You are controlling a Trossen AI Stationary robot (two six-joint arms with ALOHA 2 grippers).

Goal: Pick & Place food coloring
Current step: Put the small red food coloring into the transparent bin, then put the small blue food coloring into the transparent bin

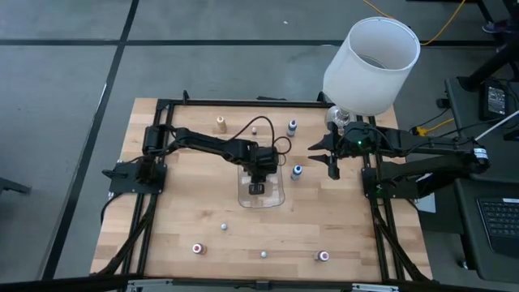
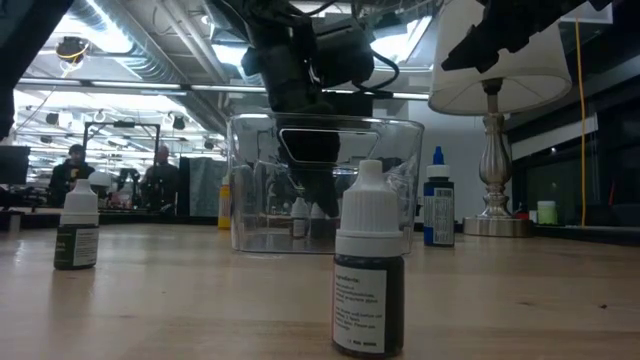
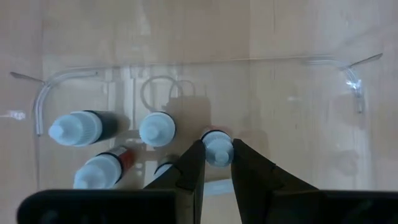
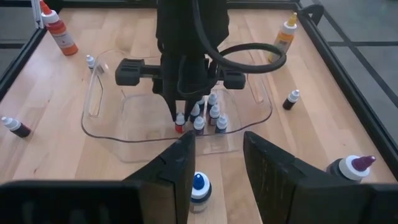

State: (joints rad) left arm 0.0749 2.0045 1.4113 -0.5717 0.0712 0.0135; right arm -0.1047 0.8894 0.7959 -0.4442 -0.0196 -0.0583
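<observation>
Nearest the low camera, a dark food coloring bottle (image 2: pixel 368 270) with a white cap stands upright on the wooden tabletop (image 1: pixel 178 219), and another dark one (image 2: pixel 77 228) stands off to the side nearer the tabletop's edge. In the high view, two red-capped bottles (image 1: pixel 197 248) and (image 1: pixel 323 256) stand well apart on the near part of the wood, with two small white caps between them. Farther in, at the middle, sits the clear plastic tray (image 1: pixel 277 197), and the left claw (image 3: pixel 216 163) hangs straight down into it, its two dark fingers narrowed on the white cap of a red food coloring bottle (image 3: pixel 217 148) that stands upright on the tray floor. Just beside it in the tray stand several more small bottles in a tight cluster (image 4: pixel 210 118). A blue-capped bottle (image 1: pixel 298 171) stands just outside the tray, under the right claw (image 4: pixel 217 163), which hovers above the tabletop with its fingers parted and nothing between them. Beyond, along the far edge, are an orange bottle (image 1: pixel 220 125), a small white-capped one (image 1: pixel 253 130) and a blue one (image 1: pixel 292 126). At the far right corner stands a lamp with a big white lampshade (image 1: pixel 371 65).
</observation>
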